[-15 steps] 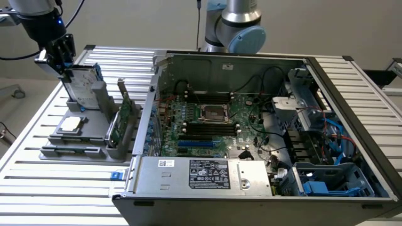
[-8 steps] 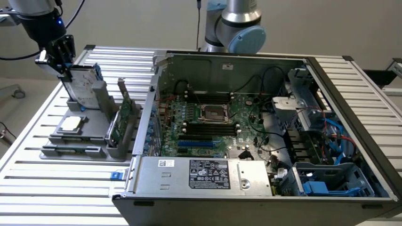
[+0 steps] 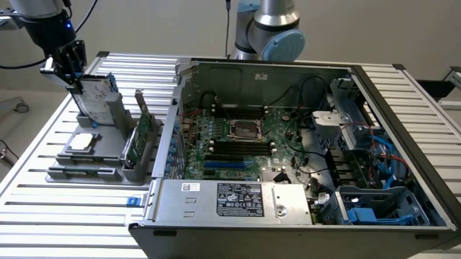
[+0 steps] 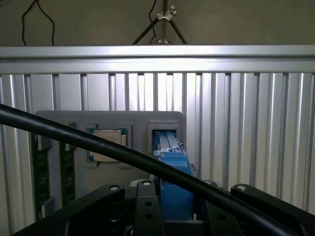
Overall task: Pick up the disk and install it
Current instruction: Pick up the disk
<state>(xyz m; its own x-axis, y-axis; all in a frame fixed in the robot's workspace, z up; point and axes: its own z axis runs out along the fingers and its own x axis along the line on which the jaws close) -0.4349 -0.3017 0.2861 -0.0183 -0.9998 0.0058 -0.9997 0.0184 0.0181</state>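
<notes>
**Silver table, disk in your gripper**

Silver slats make up your table. On the exterior view's left, your gripper is squeezing the top edge of the disk. The disk stands upright in its slot in the grey holder, just beside the open computer case.

Soft, even indoor light, no hard shadows.
Pale sheen along the slatted table; dimmer inside the open computer case. From the wrist camera, bright glare on the table's edge rail, black cable in silhouette.
</notes>
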